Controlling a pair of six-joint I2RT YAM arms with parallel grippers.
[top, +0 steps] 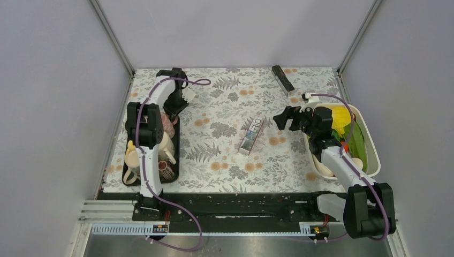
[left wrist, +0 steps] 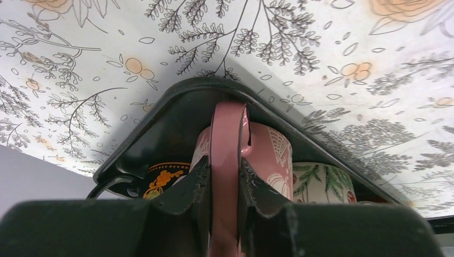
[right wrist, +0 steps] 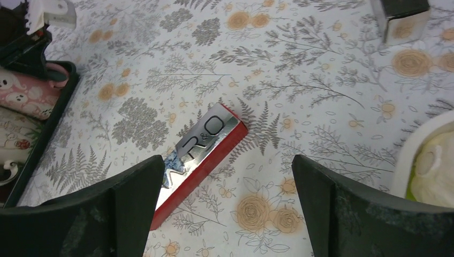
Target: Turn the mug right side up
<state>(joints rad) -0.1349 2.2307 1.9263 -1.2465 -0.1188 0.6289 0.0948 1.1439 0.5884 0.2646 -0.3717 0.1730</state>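
Mug handle pinched in left jaws; right jaws spread.

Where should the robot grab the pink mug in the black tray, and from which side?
By its handle, coming down from above the tray. The handle is a thin strap that sticks out and fits between two fingers; the left gripper is shut on it now. The pink mug has a wide body, and a leafy mug crowds right beside it.

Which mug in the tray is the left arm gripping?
The pink mug: the left gripper's fingers pinch its handle. The leaf-patterned mug and black mug aren't held.
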